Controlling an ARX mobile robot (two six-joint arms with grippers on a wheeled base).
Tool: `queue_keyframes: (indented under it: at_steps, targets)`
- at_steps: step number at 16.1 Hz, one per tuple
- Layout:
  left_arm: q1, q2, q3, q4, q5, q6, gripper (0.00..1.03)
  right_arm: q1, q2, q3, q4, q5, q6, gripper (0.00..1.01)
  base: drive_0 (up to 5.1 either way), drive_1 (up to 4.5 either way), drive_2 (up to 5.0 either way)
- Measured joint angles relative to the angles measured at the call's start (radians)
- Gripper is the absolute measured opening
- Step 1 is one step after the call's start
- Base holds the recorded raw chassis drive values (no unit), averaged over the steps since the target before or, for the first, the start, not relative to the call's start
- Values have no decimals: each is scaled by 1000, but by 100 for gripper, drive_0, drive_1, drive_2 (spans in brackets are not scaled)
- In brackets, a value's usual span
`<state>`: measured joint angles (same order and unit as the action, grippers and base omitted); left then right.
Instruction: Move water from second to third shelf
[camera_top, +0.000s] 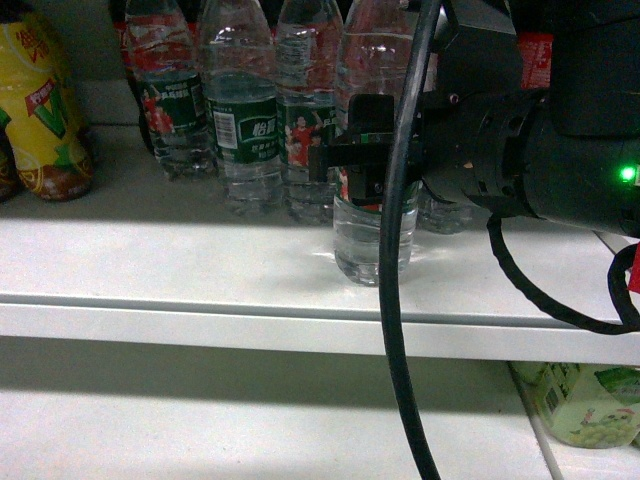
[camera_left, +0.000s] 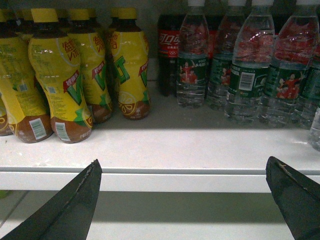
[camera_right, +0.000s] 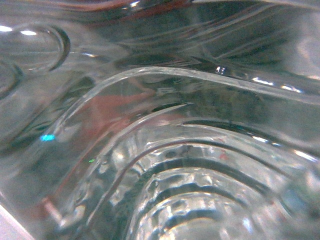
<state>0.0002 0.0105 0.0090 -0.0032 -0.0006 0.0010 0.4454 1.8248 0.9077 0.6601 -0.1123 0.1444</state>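
The water (camera_top: 372, 235), a clear ribbed bottle with a green and red label, stands near the front edge of the white shelf (camera_top: 200, 270), ahead of its row. My right gripper (camera_top: 362, 150) reaches in from the right and is shut on the bottle at label height, with black fingers (camera_top: 372, 112) on its near side. The right wrist view is filled by the bottle's ribbed wall (camera_right: 190, 165), and no fingers show there. My left gripper (camera_left: 183, 169) hangs open in front of the shelf lip (camera_left: 165, 181), holding nothing. It is out of sight in the head view.
Several more water bottles (camera_top: 245, 110) stand in a row behind. Yellow tea bottles (camera_left: 60, 75) fill the shelf's left and a cola bottle (camera_left: 169, 47) stands at the back. A black cable (camera_top: 395, 300) hangs in front. The lower shelf (camera_top: 250, 420) holds a green bottle (camera_top: 590, 405) at right.
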Motion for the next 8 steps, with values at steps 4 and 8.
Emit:
queue_keyframes:
  at_steps: [4,8]
  targets:
    - [0,0,0,0,0,0,98,1,-11,-19,15,0,-16,44,0,0,0]
    - [0,0,0,0,0,0,98,6,-93,-117,30,3,-38,44,0,0,0]
